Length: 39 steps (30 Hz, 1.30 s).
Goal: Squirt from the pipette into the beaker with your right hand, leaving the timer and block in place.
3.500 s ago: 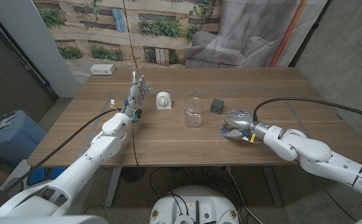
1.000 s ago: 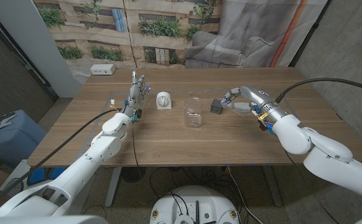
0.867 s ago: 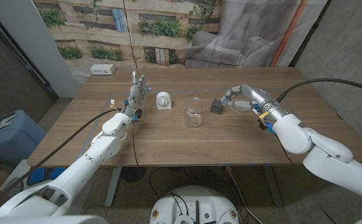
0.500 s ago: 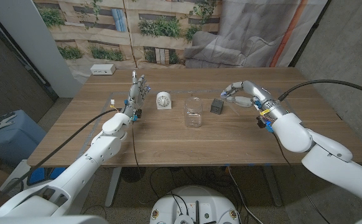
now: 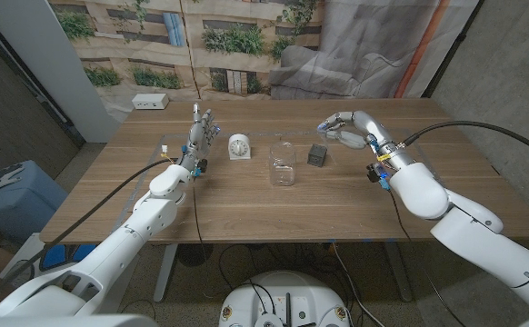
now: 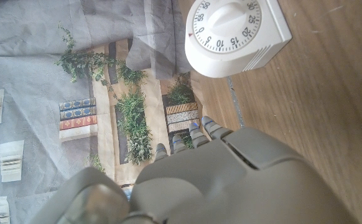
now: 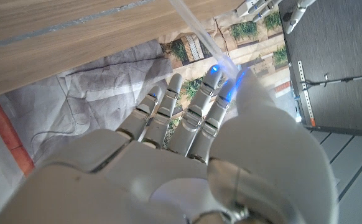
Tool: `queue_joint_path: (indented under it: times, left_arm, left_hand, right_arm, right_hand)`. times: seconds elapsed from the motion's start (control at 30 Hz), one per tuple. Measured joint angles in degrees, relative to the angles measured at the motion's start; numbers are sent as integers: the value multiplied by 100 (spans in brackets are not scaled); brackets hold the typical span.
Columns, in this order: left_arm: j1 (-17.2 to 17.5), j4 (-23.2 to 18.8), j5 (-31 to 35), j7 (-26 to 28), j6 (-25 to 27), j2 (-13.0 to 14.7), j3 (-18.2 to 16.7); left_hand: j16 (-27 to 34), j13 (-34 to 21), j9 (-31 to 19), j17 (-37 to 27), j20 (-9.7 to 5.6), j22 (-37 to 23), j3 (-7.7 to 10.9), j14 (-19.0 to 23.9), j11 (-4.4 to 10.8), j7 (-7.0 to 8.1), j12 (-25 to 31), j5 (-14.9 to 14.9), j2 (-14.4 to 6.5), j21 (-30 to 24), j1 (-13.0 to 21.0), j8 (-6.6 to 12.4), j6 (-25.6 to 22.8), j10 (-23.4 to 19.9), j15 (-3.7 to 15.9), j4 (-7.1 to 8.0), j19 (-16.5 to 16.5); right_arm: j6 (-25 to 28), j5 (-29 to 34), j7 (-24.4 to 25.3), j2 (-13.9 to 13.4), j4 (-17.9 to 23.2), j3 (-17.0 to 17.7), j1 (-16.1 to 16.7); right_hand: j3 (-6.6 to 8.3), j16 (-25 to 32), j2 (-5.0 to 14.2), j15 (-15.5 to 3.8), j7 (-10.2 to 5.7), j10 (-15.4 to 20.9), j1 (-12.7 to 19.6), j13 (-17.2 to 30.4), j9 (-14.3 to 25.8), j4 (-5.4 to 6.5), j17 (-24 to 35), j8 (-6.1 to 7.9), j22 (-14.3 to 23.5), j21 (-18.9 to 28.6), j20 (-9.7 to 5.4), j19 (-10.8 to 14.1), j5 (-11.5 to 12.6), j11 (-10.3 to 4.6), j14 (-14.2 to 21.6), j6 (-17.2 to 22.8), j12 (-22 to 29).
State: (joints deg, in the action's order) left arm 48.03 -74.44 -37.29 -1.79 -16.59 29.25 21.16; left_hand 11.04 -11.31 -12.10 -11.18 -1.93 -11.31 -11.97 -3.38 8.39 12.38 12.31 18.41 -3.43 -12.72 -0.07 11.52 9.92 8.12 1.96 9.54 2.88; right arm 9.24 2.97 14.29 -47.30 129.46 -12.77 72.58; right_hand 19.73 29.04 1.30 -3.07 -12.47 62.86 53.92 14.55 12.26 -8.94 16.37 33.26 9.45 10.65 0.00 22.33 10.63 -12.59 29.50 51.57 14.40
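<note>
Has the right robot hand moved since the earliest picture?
Yes. The right robot hand went from the near table past the black block, toward the far edge.

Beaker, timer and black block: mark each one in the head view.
beaker [image 5: 283,164], head view, middle of its clear glass wall.
timer [image 5: 238,145], head view, centre of its round white dial.
black block [image 5: 317,154], head view, middle of its dark front face.

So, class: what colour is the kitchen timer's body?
White: the timer shows it best in the left wrist view.
</note>
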Motion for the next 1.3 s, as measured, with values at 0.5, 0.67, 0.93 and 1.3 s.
queue_joint_path:
  times: [0.5, 0.67, 0.93, 1.3]
  left_arm:
    - [0, 1, 0, 0, 2, 1, 0]
    - [0, 1, 0, 0, 2, 1, 0]
    - [0, 1, 0, 1, 2, 1, 0]
    - [2, 2, 0, 1, 2, 1, 0]
  left_hand:
    - [0, 0, 0, -1, 0, 0, 0, 0, 0, 0, 0, 0, 0, 0, 0, 0, 0, 0, 0, 0, 0]
    - [0, 0, 0, -1, 0, 0, 0, 0, 0, 0, 0, 0, 0, 0, 0, 0, 0, 0, 0, 0, 0]
    - [0, 0, 0, -1, 0, 0, 0, 0, 0, 0, 0, 0, 0, 0, 0, 0, 0, 0, 0, 0, 0]
    - [0, 0, 0, -13, 0, 0, 0, 0, 0, 0, 0, 0, 0, 0, 0, 0, 0, 0, 0, 0, 0]
  right_arm:
    - [-227, -713, 158, 378, -108, -104, -222]
    - [-329, -904, 185, 474, -172, -158, -307]
    - [-517, -1081, 247, 621, -277, -305, -471]
    - [-745, -1096, 400, 838, -410, -547, -711]
  right_hand:
    - [-64, 21, 0, 21, 31, 0, 0, 26, -32, -17, 27, -43, 0, 0, -20, -20, 44, 0, -21, 32, -26]
    - [-64, 21, 0, 21, 31, 0, 0, 52, -55, -17, 27, -66, 0, 0, -20, -20, 44, 0, -21, 31, -26]
    - [-79, 21, 11, 21, 31, 0, 12, 61, -58, 0, 26, -66, 0, 0, -20, -19, 44, 0, -21, 31, -26]
    - [-102, 42, 30, 21, 31, 0, 31, 84, -60, -24, 26, -66, 0, 0, -20, -19, 88, 0, -21, 31, -26]
